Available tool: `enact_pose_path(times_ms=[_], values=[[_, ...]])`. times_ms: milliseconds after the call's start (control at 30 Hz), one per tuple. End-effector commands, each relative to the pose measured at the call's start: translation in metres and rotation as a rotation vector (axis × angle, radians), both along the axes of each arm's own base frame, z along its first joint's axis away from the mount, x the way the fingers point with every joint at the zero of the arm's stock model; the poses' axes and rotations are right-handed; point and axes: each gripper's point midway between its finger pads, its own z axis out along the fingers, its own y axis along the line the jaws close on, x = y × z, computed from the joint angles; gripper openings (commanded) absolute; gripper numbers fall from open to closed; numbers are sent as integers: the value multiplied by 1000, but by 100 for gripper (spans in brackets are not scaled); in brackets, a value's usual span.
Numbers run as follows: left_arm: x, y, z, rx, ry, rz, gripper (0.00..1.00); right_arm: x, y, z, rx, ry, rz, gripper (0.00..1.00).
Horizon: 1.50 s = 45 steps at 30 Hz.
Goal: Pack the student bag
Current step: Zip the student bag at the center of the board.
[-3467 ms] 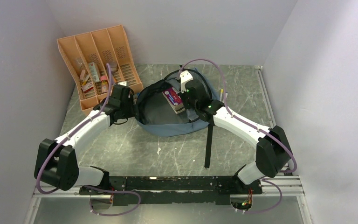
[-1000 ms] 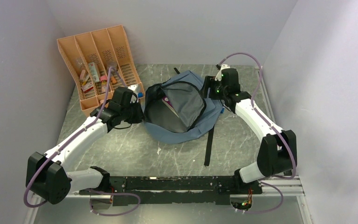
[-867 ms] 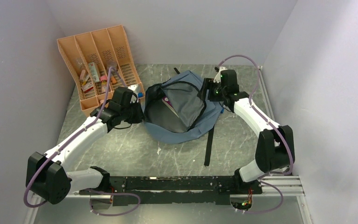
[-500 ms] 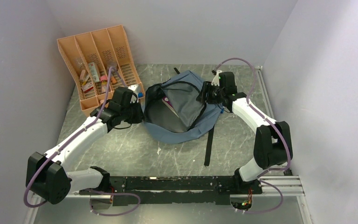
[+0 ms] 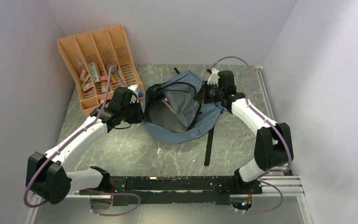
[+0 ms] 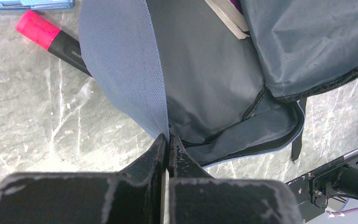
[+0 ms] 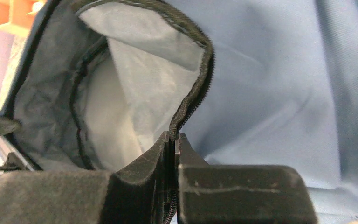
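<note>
Moved since a few seconds back: right gripper [image 7: 172, 140], out of the bag's mouth and over to its right-hand rim; jaws, wide a second ago, now pinched together on the zipper edge [image 7: 193, 93], flap drawn up and rightward.

Left gripper [image 6: 168, 142]: fingers pressed tight on a fold of the opposite rim, grey-blue fabric rising straight out of the pinch.

Purpose, as judged: two opposed grips, to bring the rims together and close the bag.

Student bag [image 5: 177, 133]: lying mid-table between both arms, opening upward, pale lining exposed, black strap [image 5: 209, 144] trailing toward the near edge.

Contents: one flat item [image 5: 168, 101], purple-topped with a pale side, half under the raised flap; kind not determinable. Rest of interior in shadow.

Beside the left rim on the table [image 5: 135, 149]: pink-capped marker [image 6: 39, 29], barrel partly under the fabric; clear blue object [image 6: 28, 3], cut off by the frame edge, unidentified.

Orange organiser [image 5: 98, 51]: far left corner, right next to the bag's left rim, small items in its slots too small to name.
</note>
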Motion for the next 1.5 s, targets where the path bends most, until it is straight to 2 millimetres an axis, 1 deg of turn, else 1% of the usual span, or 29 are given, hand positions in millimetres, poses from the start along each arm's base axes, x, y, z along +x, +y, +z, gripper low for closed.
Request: enact_pose_path(times_ms=[0, 133, 267, 333, 500, 633, 800, 933, 1033, 1067, 1133, 1167, 1233, 1333, 1467], values=[[4, -9, 16, -42, -39, -22, 5, -16, 27, 39, 60, -151, 165, 6], [5, -9, 15, -39, -42, -21, 5, -36, 50, 51, 61, -222, 294, 5], [5, -12, 14, -53, -34, -25, 5, -61, 85, 55, 22, -266, 427, 5], [4, -13, 14, -58, -30, -30, 5, -68, 98, 58, 26, -277, 459, 6], [4, -12, 13, -53, -34, -27, 5, -77, 133, 65, 83, -285, 513, 7], [3, -12, 14, -56, -31, -29, 5, -87, 162, 55, 54, -270, 578, 7], [2, -11, 14, -53, -33, -27, 5, -103, 189, 32, 11, -238, 649, 11], [2, -10, 13, -49, -33, -27, 5, -113, 199, 8, -66, -211, 693, 15], [2, -10, 14, -48, -36, -26, 5, -113, 197, -8, -149, -207, 704, 20], [2, -10, 14, -48, -36, -25, 5, -112, 195, -11, -169, -206, 700, 24], [2, -9, 14, -51, -36, -23, 5, -113, 191, -15, -192, -202, 700, 36], [1, -10, 14, -53, -34, -24, 5, -114, 190, -13, -193, -207, 704, 41], [1, -10, 12, -54, -31, -25, 5, -116, 189, -7, -178, -229, 706, 46], [2, -10, 10, -51, -26, -26, 5, -120, 192, 13, -125, -273, 711, 49], [2, -12, 11, -54, -26, -30, 5, -123, 195, 44, -46, -343, 695, 50]])
